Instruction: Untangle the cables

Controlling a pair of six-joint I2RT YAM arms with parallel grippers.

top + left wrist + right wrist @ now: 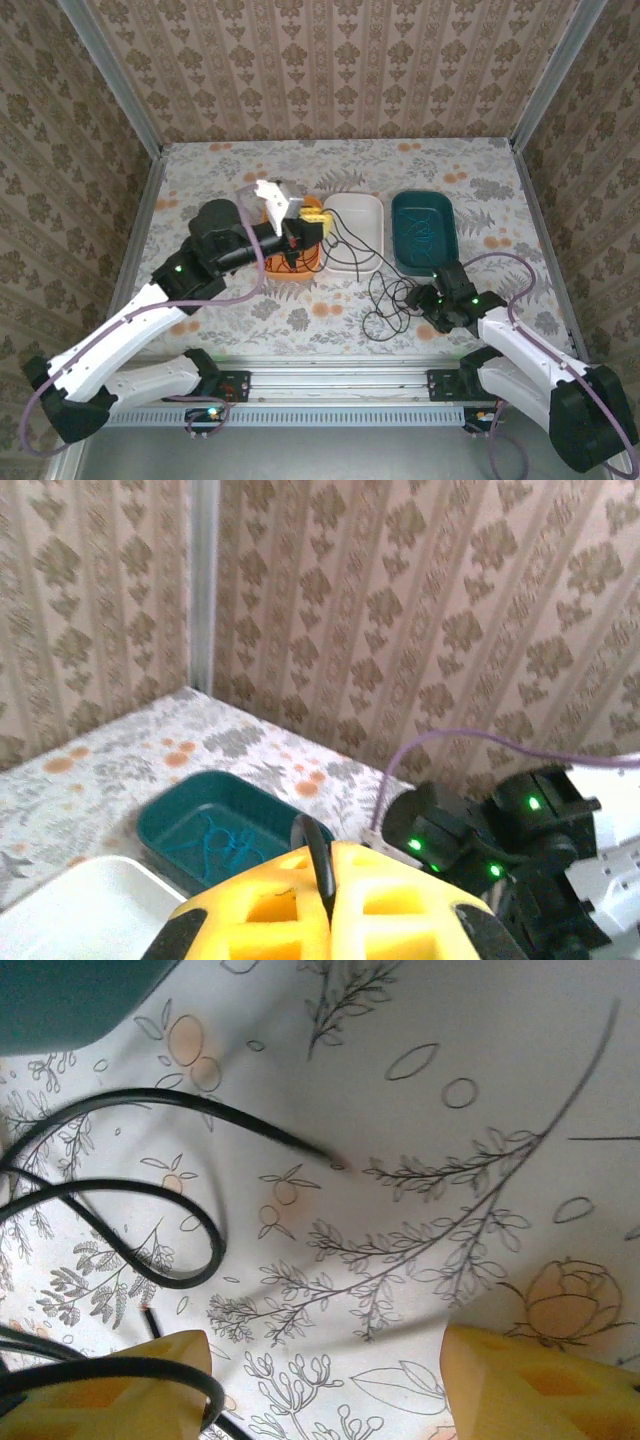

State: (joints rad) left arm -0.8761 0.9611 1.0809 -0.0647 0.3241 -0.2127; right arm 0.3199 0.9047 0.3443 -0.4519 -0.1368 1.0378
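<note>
From above, the left end effector is clenching one end of the thin black cable, well left of the teal tray. The strand is trailing into loose loops on the floral worktop just below that tray, beside the right end effector.

At the left wrist, a blue-green coil is lying inside the smooth tray.

At the right wrist, yellow fingers are standing released over glossy black loops.

I judge the black cable is being drawn free. Next, the right side needs to pinch a loop.
</note>
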